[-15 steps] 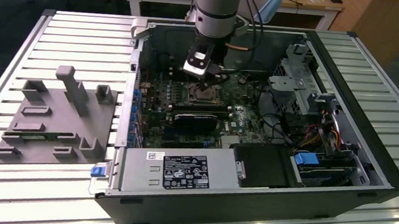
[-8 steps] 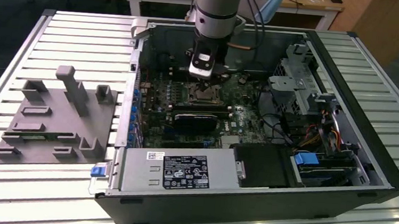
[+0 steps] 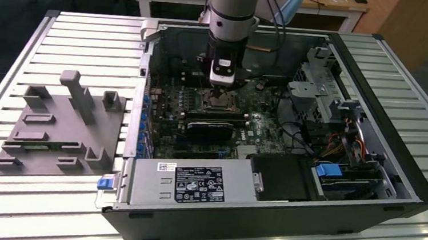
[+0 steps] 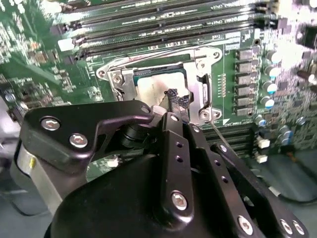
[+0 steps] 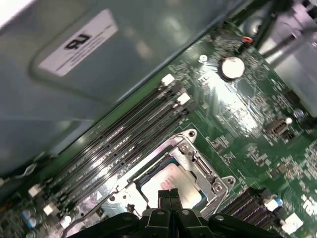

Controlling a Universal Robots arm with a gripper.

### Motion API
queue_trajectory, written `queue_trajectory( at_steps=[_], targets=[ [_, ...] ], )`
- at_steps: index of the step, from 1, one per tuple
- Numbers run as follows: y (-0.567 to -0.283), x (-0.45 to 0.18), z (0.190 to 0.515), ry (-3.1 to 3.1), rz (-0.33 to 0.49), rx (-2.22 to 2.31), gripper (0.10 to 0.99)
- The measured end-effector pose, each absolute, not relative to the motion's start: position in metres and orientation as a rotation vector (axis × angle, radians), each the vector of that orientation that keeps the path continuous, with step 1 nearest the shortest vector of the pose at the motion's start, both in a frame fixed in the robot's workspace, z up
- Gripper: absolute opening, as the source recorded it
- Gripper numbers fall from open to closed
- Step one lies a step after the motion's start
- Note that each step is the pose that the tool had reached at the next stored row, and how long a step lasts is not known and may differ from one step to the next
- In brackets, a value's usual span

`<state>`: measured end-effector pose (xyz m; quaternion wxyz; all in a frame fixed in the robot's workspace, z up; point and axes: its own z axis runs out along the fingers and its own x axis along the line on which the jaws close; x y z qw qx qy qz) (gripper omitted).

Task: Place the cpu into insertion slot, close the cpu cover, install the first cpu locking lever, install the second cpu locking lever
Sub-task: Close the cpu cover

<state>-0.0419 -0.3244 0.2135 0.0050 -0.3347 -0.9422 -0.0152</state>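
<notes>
First wrist view: pincer [image 5: 170, 195] clenched, grasping nothing, over the cpu [image 5: 184, 184]; cpu lies in the insertion slot [image 5: 200, 167]

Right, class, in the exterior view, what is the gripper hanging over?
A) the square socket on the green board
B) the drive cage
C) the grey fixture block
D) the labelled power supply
A: the gripper hangs directly above the insertion slot on the green board, well apart from the other three.
</notes>
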Motion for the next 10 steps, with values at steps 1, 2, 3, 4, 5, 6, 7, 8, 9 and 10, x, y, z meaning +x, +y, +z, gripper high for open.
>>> queue_trajectory(
  at_steps=[1, 2, 3, 4, 5, 6, 7, 8, 9, 10],
  targets=[
    [-0.3244, -0.0419, 0.2134, -2.961, -0.047, -1.019, 0.106],
    [-0.3244, -0.0420, 0.2134, -2.969, -0.047, -0.992, 0.106],
    [-0.3244, -0.0419, 0.2133, -2.978, -0.047, -0.965, 0.106],
    [-0.3244, -0.0419, 0.2132, -2.986, -0.047, -0.938, 0.106],
    [-0.3244, -0.0419, 0.2131, -2.994, -0.047, -0.912, 0.106],
    [-0.3244, -0.0419, 0.2131, -3.002, -0.047, -0.884, 0.106],
    [-0.3244, -0.0420, 0.2130, -3.010, -0.046, -0.856, 0.106],
    [-0.3244, -0.0419, 0.2129, -3.018, -0.046, -0.828, 0.106],
    [-0.3244, -0.0419, 0.2128, -3.025, -0.046, -0.800, 0.106],
    [-0.3244, -0.0420, 0.2128, -3.030, -0.046, -0.778, 0.106]
  ],
)
